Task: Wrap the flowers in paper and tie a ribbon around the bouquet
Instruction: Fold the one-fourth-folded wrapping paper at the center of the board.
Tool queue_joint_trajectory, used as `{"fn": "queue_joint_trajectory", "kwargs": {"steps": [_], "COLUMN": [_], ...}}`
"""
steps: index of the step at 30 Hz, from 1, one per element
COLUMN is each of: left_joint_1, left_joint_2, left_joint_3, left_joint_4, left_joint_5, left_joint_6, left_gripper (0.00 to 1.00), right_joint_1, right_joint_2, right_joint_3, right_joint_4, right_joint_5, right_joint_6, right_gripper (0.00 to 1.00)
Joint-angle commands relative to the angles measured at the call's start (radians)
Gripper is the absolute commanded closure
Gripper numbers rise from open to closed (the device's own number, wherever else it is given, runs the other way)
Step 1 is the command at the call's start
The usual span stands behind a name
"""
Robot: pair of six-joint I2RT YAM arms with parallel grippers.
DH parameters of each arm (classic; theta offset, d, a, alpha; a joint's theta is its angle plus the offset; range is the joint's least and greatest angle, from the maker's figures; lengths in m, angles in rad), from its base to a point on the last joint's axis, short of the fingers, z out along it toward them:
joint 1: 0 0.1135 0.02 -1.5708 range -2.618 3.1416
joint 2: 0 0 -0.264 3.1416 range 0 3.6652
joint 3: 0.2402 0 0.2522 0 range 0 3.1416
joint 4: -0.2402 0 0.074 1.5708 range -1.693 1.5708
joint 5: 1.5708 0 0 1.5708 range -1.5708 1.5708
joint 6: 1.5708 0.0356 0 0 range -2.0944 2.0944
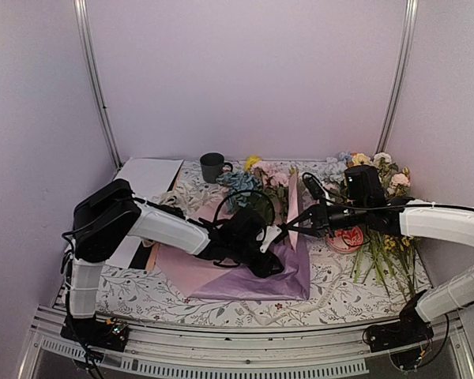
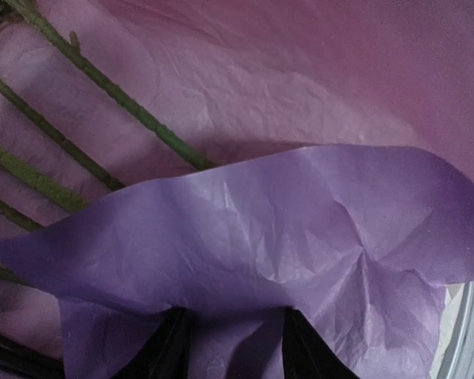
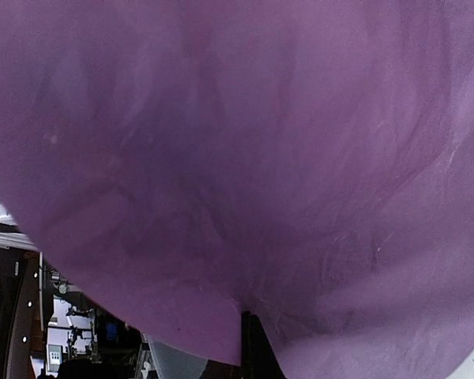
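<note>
The lilac-purple paper (image 1: 253, 286) lies spread mid-table with its pinkish layer showing on the left. The flowers (image 1: 249, 183), blue, pink and yellow heads, lie at its far edge; their green stems (image 2: 118, 95) cross the pink layer. My right gripper (image 1: 287, 230) is shut on the paper's right edge, holding it up as a standing flap, and the paper (image 3: 261, 158) fills its wrist view above the pinched jaws (image 3: 249, 317). My left gripper (image 1: 262, 257) rests low on the sheet, fingers (image 2: 162, 351) apart, a purple fold (image 2: 261, 229) draped over their tips. The ribbon lies on the table in front of the paper.
A dark mug (image 1: 212, 166) stands at the back. A flat white sheet (image 1: 146, 178) lies at the back left. A loose pile of long-stemmed flowers (image 1: 379, 241) and a round red-patterned dish sit under the right arm. A floral cloth (image 1: 142, 296) covers the table.
</note>
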Motion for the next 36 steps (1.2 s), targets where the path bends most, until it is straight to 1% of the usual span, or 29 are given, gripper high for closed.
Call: {"fn": "queue_joint_trajectory", "kwargs": {"steps": [1, 3, 6, 8, 11, 13, 16, 19, 21, 22, 24, 26, 27, 30, 32, 36], "left_joint_1": [0.044, 0.054, 0.064, 0.074, 0.083, 0.083, 0.084, 0.104, 0.169, 0.223, 0.288, 0.323, 0.336, 0.347, 0.349, 0.349], "left_joint_2": [-0.031, -0.065, -0.137, -0.187, -0.256, -0.313, -0.405, -0.488, -0.517, -0.528, -0.542, -0.514, -0.476, -0.317, -0.233, -0.121], "left_joint_3": [-0.119, -0.152, -0.225, -0.258, -0.288, -0.29, -0.295, -0.375, -0.458, -0.491, -0.529, -0.51, -0.475, -0.324, -0.248, -0.145], "left_joint_4": [0.141, 0.191, 0.309, 0.363, 0.39, 0.359, 0.178, -0.004, -0.035, -0.026, 0.039, 0.089, 0.087, 0.001, -0.033, -0.01], "left_joint_5": [0.05, 0.059, 0.066, 0.075, 0.102, 0.124, 0.118, -0.034, -0.061, -0.061, -0.072, -0.075, -0.063, -0.05, -0.044, -0.003], "left_joint_6": [-0.081, -0.098, -0.111, -0.121, -0.145, -0.158, -0.161, -0.173, -0.218, -0.242, -0.249, -0.225, -0.211, -0.149, -0.133, -0.125], "left_gripper": [0.59, 0.59, 0.56, 0.52, 0.45, 0.42, 0.4, 0.4, 0.44, 0.45, 0.45, 0.43, 0.44, 0.46, 0.47, 0.45], "right_joint_1": [0.026, 0.027, 0.027, 0.028, 0.027, 0.027, 0.027, 0.027, 0.027, 0.027, 0.028, 0.028, 0.028, 0.028, 0.028, 0.032], "right_joint_2": [0.146, 0.212, 0.306, 0.376, 0.452, 0.498, 0.546, 0.576, 0.584, 0.585, 0.583, 0.58, 0.578, 0.574, 0.568, 0.566], "right_joint_3": [0.018, 0.022, 0.038, 0.05, 0.056, 0.065, 0.077, 0.095, 0.103, 0.107, 0.115, 0.121, 0.122, 0.128, 0.128, 0.134], "right_joint_4": [0.242, 0.291, 0.331, 0.342, 0.355, 0.353, 0.351, 0.345, 0.335, 0.329, 0.314, 0.295, 0.29, 0.27, 0.259, 0.241], "right_joint_5": [-0.021, -0.029, -0.026, -0.03, -0.023, -0.021, -0.021, -0.025, -0.03, -0.031, -0.032, -0.033, -0.035, -0.04, -0.038, -0.048], "right_joint_6": [0.047, 0.05, 0.037, 0.028, 0.02, 0.01, 0.001, -0.002, -0.006, -0.011, -0.019, -0.031, -0.038, -0.051, -0.061, -0.077], "right_gripper": [1.0, 1.0, 1.0, 1.0, 1.0, 1.0, 1.0, 1.0, 1.0, 1.0, 1.0, 1.0, 1.0, 1.0, 1.0, 1.0]}}
